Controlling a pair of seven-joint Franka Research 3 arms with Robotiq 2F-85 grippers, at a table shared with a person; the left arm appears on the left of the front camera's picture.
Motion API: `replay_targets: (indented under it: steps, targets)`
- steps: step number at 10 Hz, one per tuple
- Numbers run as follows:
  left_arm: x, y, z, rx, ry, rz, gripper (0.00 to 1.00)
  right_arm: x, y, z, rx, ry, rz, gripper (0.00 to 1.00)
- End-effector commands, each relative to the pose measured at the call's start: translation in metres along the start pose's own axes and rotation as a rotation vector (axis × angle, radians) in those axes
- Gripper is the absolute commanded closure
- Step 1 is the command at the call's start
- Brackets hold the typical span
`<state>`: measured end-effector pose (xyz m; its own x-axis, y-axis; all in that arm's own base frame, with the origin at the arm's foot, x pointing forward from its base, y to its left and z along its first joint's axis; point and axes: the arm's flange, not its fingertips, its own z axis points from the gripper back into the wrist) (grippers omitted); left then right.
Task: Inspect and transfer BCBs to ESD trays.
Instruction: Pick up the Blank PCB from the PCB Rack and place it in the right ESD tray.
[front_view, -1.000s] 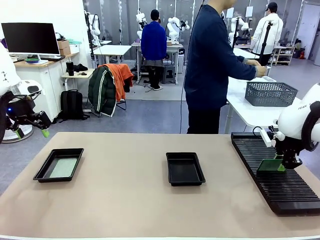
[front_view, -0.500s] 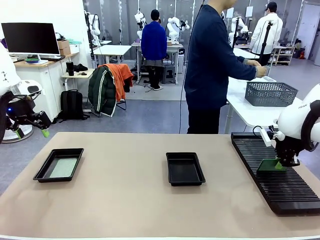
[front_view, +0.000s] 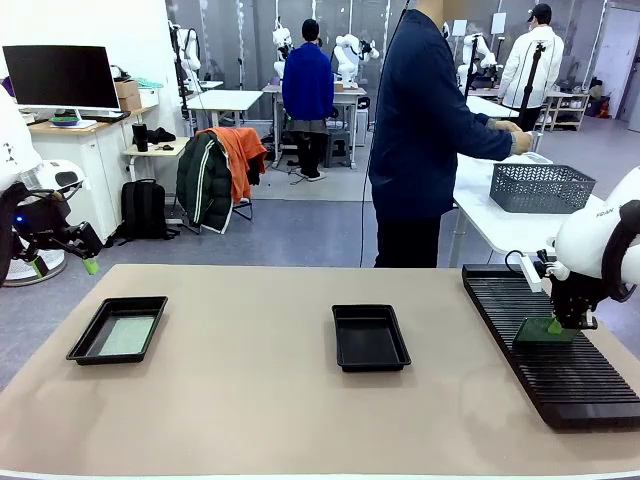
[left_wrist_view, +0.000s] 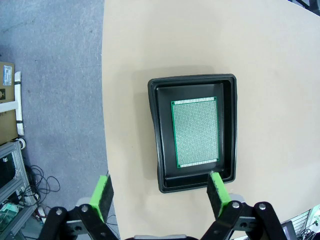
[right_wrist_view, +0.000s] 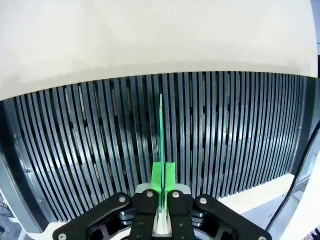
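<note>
A: One BCB (right_wrist_view: 161, 130) is standing on edge in the rack (front_view: 560, 385) at the bench's right edge. The right gripper (right_wrist_view: 161, 172) is pinching its upper edge. Risk?
B: A crooked lift is likely snagging it on the slot walls, then slipping. The left gripper (left_wrist_view: 160, 192) is hanging open over the left-edge ESD tray (left_wrist_view: 156, 125), which is carrying a second BCB (left_wrist_view: 195, 132).
A: Change?
B: The right jaws are now clamping; a second ago they were standing wider.
</note>
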<state>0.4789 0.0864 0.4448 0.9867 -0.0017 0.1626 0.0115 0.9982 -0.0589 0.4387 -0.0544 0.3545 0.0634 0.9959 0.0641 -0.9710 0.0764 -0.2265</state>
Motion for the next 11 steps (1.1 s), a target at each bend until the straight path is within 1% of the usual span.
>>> replay_targets:
  steps: [1, 2, 3, 4, 11]
  targets:
    - [-0.0012, -0.0005, -0.0025, 0.000, -0.005, 0.001, 0.00, -0.0006, 0.0028, -0.0061, -0.016, -0.012, -0.001, 1.00]
    - [-0.0012, -0.0005, -0.0025, 0.000, -0.005, 0.001, 0.00, -0.0013, 0.0015, -0.0071, -0.023, 0.003, -0.017, 1.00]
    - [-0.0012, -0.0005, -0.0025, 0.000, -0.005, 0.001, 0.00, 0.0014, -0.0022, -0.0081, -0.003, 0.025, 0.022, 1.00]
    - [-0.0012, -0.0005, -0.0025, 0.000, -0.005, 0.001, 0.00, -0.0002, 0.0000, 0.0000, 0.000, 0.000, 0.002, 1.00]
    - [-0.0012, -0.0005, -0.0025, 0.000, -0.005, 0.001, 0.00, -0.0002, 0.0000, 0.0000, 0.000, 0.000, 0.002, 1.00]
